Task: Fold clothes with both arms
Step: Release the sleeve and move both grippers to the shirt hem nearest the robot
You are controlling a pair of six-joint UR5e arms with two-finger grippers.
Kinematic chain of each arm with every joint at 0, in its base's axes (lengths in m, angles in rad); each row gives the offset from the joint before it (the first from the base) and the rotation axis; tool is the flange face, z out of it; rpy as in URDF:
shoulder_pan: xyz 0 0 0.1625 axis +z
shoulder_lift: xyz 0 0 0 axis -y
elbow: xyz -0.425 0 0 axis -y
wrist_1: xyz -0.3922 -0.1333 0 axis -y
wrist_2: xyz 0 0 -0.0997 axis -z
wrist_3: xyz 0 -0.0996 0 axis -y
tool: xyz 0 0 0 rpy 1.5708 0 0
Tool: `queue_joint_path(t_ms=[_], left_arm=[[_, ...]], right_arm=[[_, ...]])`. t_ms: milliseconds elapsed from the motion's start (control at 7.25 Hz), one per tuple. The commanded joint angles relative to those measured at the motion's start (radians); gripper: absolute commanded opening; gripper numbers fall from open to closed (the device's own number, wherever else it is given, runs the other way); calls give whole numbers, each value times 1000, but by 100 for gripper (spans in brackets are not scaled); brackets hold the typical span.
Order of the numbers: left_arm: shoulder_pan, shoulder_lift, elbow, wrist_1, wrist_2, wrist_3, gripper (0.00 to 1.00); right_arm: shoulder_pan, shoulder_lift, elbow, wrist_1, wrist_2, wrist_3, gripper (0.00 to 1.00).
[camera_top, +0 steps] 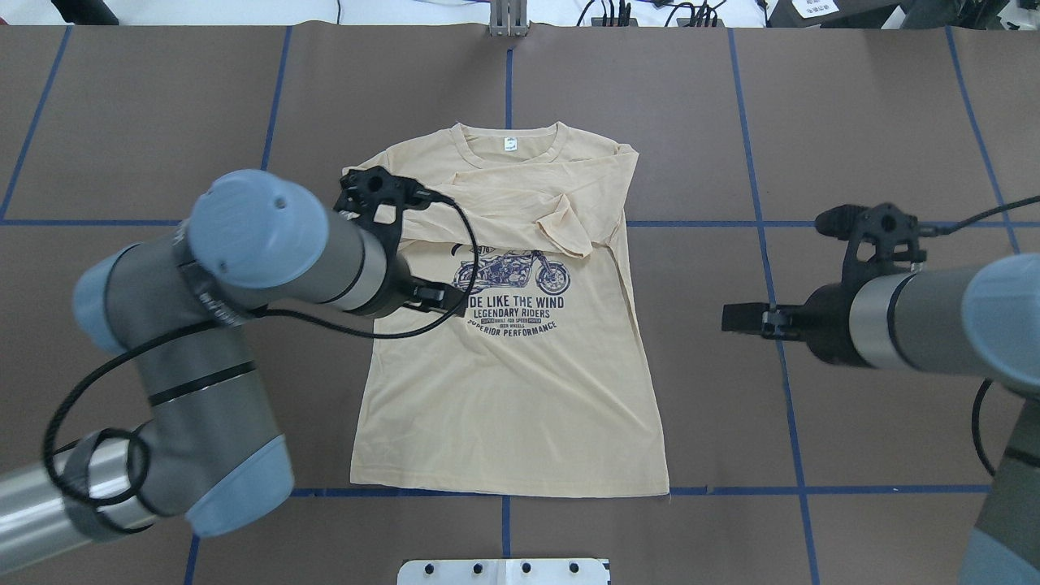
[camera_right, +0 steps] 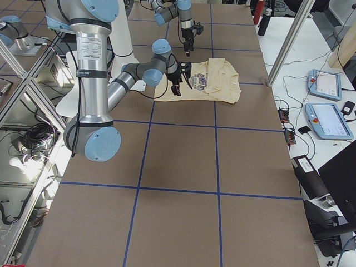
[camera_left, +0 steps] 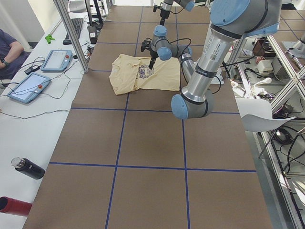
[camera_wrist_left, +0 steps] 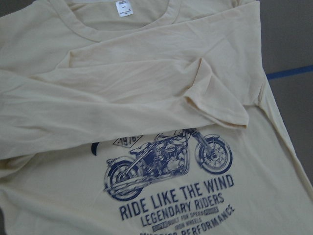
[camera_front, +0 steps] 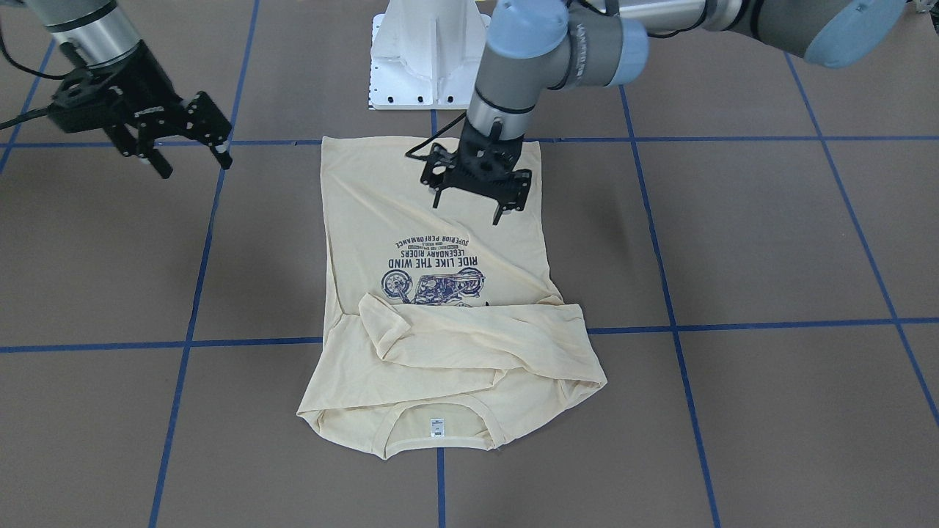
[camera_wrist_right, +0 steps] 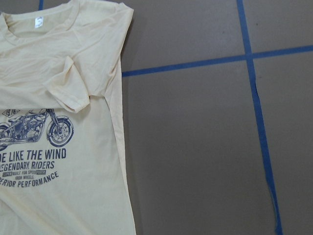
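The brown worktop [camera_top: 853, 122] in front of me is gridded with blue tape lines [camera_top: 764, 244]. A white pedestal [camera_front: 429, 55] stands at its edge. On the white side bench [camera_left: 28, 138] lie two tablets [camera_left: 56, 60] [camera_left: 27, 88], a black bottle [camera_left: 27, 168] and a red cylinder [camera_left: 12, 205].

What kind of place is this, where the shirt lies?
Probably a robotics lab or test cell: the left arm and right arm stand at a table gridded with blue tape, and two control tablets lie on the side bench.

One T-shirt [camera_top: 520, 406], two arms [camera_top: 203, 390], two tablets [camera_left: 28, 88]
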Motion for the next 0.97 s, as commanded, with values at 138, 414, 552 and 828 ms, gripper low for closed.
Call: queue_joint_path(t_ms=[138, 414, 552, 828], left_arm=[[180, 190, -138, -19, 105, -261, 100], [266, 227, -127, -26, 145, -409, 82], [300, 227, -101, -24, 167, -469, 71], [313, 224, -61, -27, 179, -473, 67]], right_arm=[[-246, 16, 35, -101, -223, 224, 100], [-260, 18, 35, -101, -236, 226, 100], [-265, 18, 32, -101, -242, 226, 100], [-268, 18, 26, -102, -244, 226, 100]])
